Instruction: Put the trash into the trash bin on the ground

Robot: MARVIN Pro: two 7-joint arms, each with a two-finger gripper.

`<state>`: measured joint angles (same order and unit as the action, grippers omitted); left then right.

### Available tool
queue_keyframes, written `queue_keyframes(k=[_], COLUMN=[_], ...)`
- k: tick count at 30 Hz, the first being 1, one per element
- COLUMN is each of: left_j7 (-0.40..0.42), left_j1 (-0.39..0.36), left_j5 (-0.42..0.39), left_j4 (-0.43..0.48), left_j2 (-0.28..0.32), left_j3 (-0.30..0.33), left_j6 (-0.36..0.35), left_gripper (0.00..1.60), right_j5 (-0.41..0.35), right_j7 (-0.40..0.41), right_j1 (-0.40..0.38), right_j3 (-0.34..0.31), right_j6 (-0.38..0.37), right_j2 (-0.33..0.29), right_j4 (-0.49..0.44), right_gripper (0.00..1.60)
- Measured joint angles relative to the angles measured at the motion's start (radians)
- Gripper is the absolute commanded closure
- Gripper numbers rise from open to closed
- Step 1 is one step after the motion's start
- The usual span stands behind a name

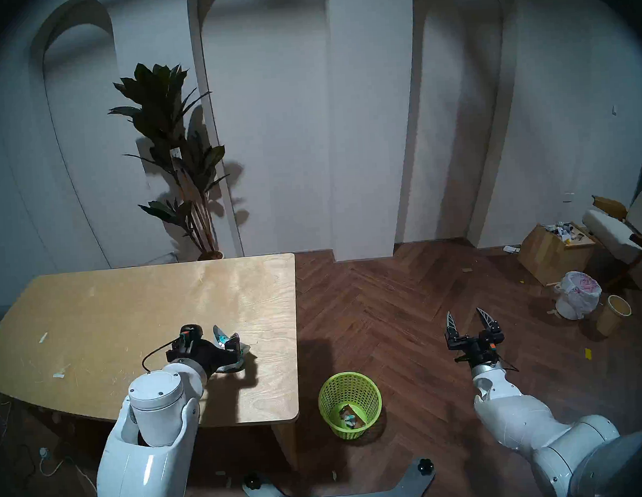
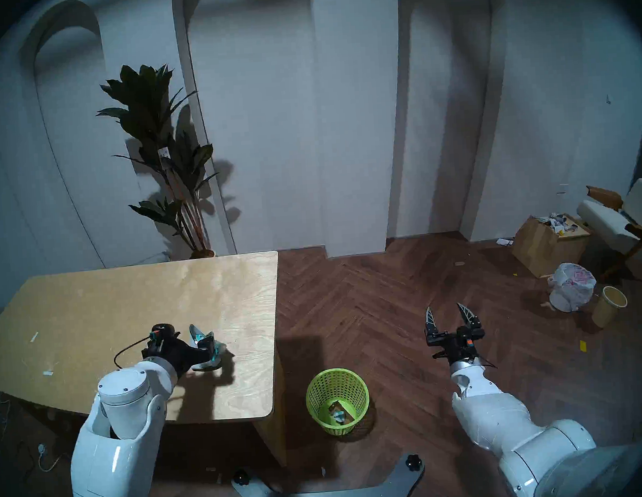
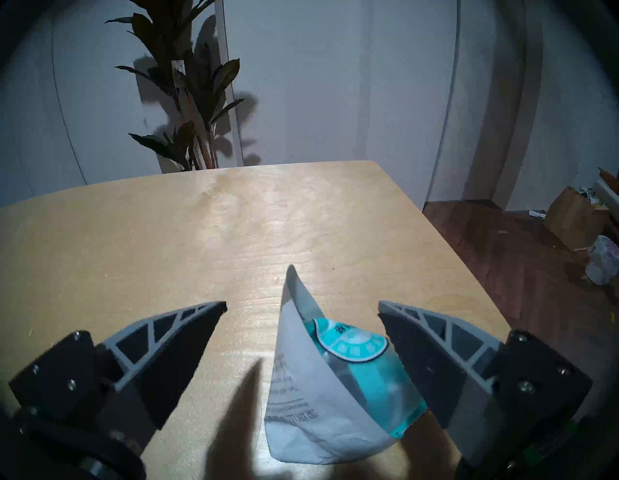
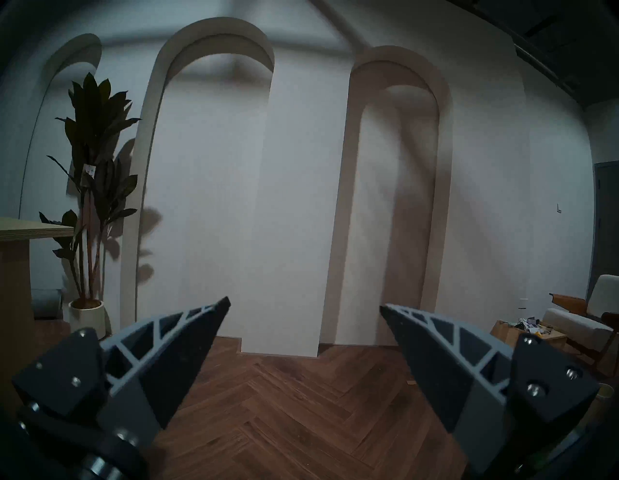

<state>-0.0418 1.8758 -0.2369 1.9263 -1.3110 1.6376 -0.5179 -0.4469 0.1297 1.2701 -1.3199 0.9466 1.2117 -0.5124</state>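
A wrinkly silver-white bag with teal print [image 3: 311, 402] lies on the wooden table [image 1: 128, 310], one corner sticking up. My left gripper [image 3: 301, 305] is open around it, low over the table. The bag sits close against the finger on that view's right, with a wide gap to the other finger. From the head, the bag [image 1: 219, 335] shows just past the left gripper [image 1: 241, 354]. The lime-green mesh trash bin [image 1: 349, 402] stands on the floor beside the table's right end, with small pieces of trash [image 1: 348, 417] at its bottom. My right gripper [image 1: 464, 314] hangs open and empty above the floor, right of the bin.
At the far right of the floor are a white bin lined with a white-pink bag [image 1: 577, 294], a tan cylindrical bin [image 1: 614, 314], a cardboard box [image 1: 552, 254] and a chair [image 1: 633, 231]. A potted plant [image 1: 179, 157] stands behind the table. Paper scraps [image 1: 59, 373] lie on the table's left.
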Motion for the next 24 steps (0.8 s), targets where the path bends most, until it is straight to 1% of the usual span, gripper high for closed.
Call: queue_keyframes(k=[12, 13, 14, 16, 18, 19, 20, 21, 22, 24], left_j7=[-0.069, -0.076, -0.080, -0.090, -0.100, -0.104, -0.108, -0.112, -0.116, -0.125], left_j1=[-0.005, -0.006, -0.007, -0.009, -0.010, -0.011, -0.012, -0.013, -0.015, -0.018], left_j5=[0.022, 0.024, 0.025, 0.027, 0.029, 0.029, 0.030, 0.031, 0.031, 0.032], left_j4=[-0.023, -0.025, -0.027, -0.031, -0.039, -0.042, -0.044, -0.046, -0.048, -0.054], left_j2=[-0.039, -0.044, -0.046, -0.053, -0.061, -0.064, -0.067, -0.070, -0.073, -0.081], left_j3=[-0.026, -0.028, -0.030, -0.034, -0.039, -0.041, -0.042, -0.044, -0.045, -0.048], left_j6=[0.012, 0.013, 0.015, 0.017, 0.021, 0.023, 0.025, 0.027, 0.030, 0.036], left_gripper=[0.00, 0.04, 0.33, 0.81, 0.94, 0.94, 1.44, 1.44, 1.60, 1.60], right_j5=[-0.015, -0.017, -0.018, -0.021, -0.025, -0.026, -0.027, -0.029, -0.030, -0.034], right_j7=[0.031, 0.035, 0.036, 0.041, 0.045, 0.047, 0.049, 0.050, 0.052, 0.055], right_j1=[0.061, 0.069, 0.073, 0.086, 0.100, 0.106, 0.112, 0.118, 0.123, 0.139], right_j3=[-0.015, -0.017, -0.018, -0.022, -0.025, -0.027, -0.028, -0.030, -0.032, -0.036], right_j6=[0.001, 0.001, 0.001, 0.001, 0.001, 0.001, 0.001, 0.001, 0.001, 0.001], right_j2=[-0.023, -0.026, -0.027, -0.032, -0.037, -0.039, -0.041, -0.043, -0.044, -0.049], right_j4=[-0.117, -0.132, -0.140, -0.162, -0.189, -0.200, -0.210, -0.221, -0.231, -0.260], right_gripper=[0.00, 0.00, 0.00, 0.00, 0.00, 0.00, 0.00, 0.00, 0.00, 0.00])
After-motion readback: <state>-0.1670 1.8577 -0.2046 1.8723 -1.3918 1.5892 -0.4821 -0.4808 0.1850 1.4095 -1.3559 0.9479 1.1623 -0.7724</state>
